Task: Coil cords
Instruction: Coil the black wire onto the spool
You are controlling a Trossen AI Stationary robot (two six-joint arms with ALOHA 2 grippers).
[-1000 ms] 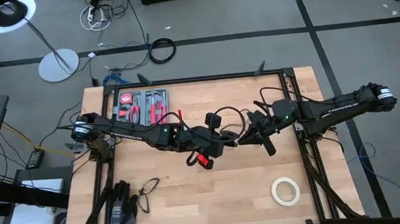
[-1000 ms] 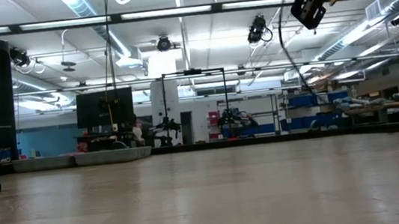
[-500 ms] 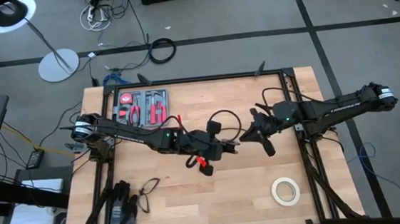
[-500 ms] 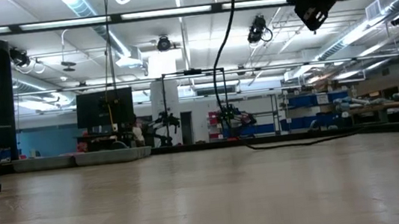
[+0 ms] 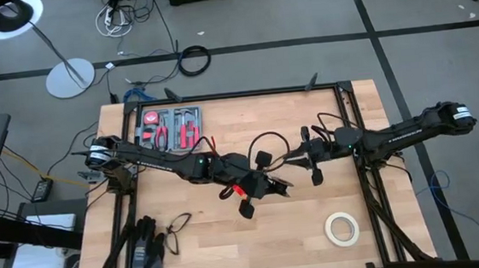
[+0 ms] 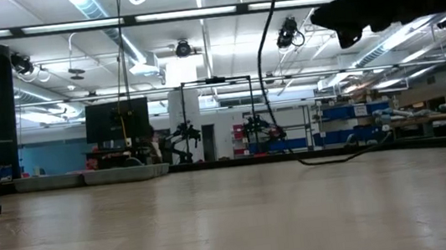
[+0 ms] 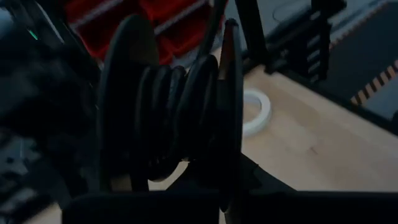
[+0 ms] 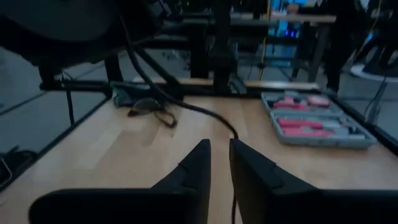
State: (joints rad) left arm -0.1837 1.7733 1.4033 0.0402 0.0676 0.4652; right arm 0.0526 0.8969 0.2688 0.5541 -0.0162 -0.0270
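Wood tabletop [image 5: 213,230], workshop floor around. Cord [image 5: 267,140]: thin blk cable arching over table ctr, several turns wound on blk spool held in left gripper [image 5: 265,186] jaws. Right gripper [image 5: 314,164] at 3 o'clock of it, jaws nearly closed on cord. Tool tray [image 5: 169,127] at 10; tape roll [image 5: 342,228] at 5; glasses [image 5: 177,230] at 7.

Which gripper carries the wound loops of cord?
The left gripper: several loops of cord sit stacked between the flanges of the spool it holds in its wrist view. By the right gripper only a single strand runs.
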